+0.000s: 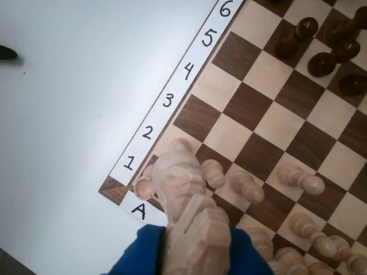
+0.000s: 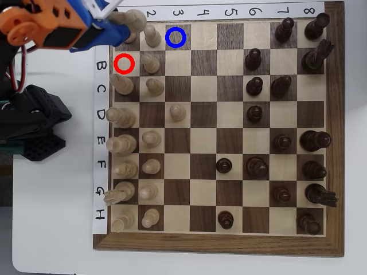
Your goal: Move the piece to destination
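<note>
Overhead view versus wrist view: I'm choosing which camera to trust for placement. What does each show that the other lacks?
Only the overhead view shows the thin blue ring on a dark-brown square, the red ring on an empty pale square, the orange arm and the whole wooden chessboard.

Only the wrist view shows, close up, the pale cream carved knight rising between the blue gripper fingers; overhead, only its round base shows beyond the gripper.

Both share the white numbered label strip, pale round-topped pawns and dark-brown pieces.
</note>
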